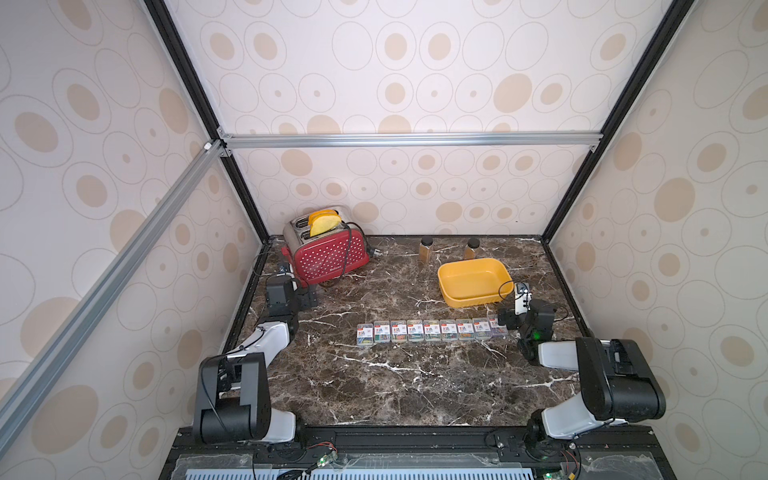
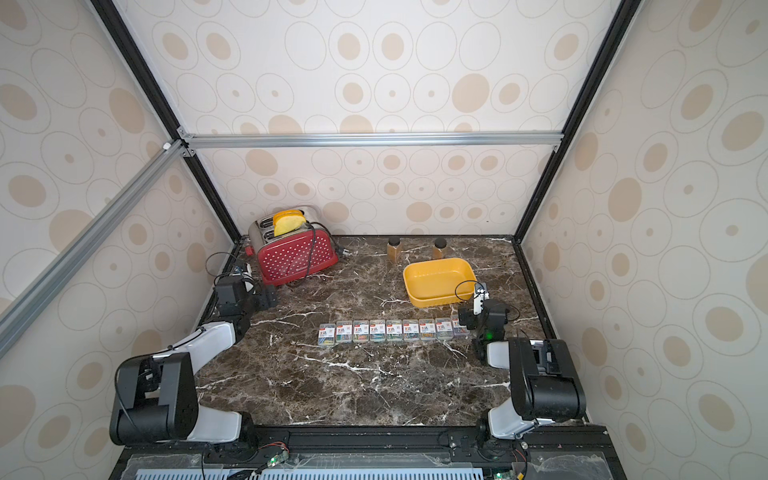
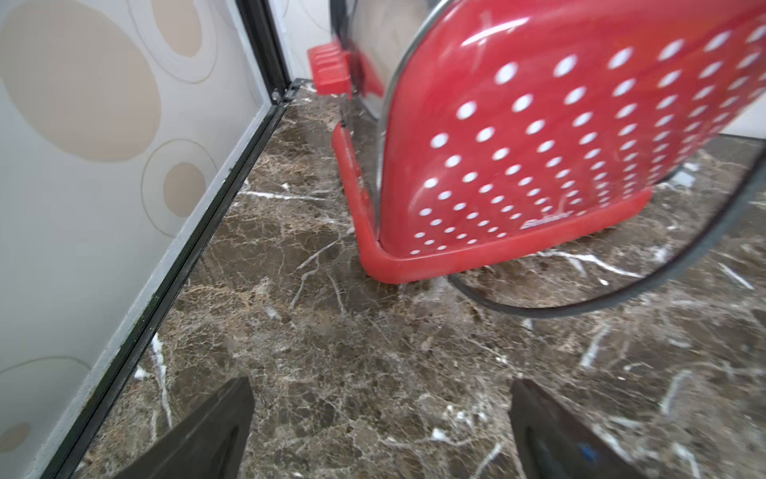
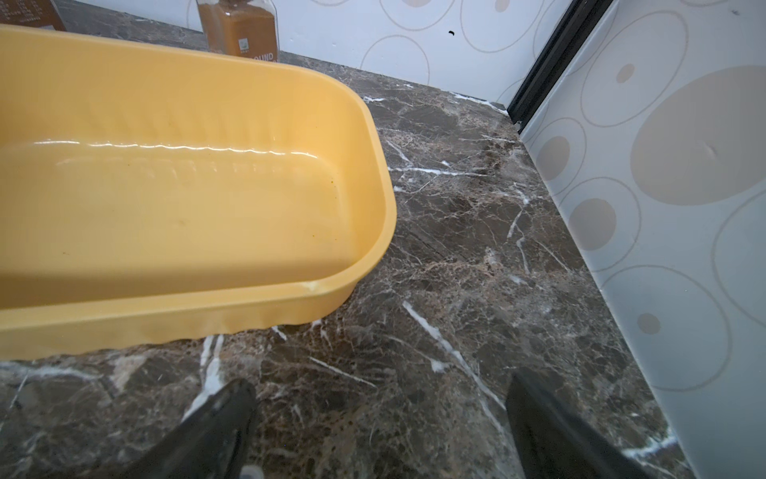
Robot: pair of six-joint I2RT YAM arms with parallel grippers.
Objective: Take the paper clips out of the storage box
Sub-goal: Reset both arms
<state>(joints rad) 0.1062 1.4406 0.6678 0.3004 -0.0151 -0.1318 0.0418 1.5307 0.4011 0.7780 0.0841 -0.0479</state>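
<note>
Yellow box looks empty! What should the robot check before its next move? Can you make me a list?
1. storage box emptied: ok, nothing lies inside it.
2. paper clips out: ok, nine cases sit in a row on the table, on the robot's side of the box.
3. left gripper free: ok, open, holding nothing, near the toaster.
4. right gripper free: ok, open, holding nothing, beside the box.
5. Row's end case clear of the right arm: cannot tell, the arm partly hides it in both top views.
</note>
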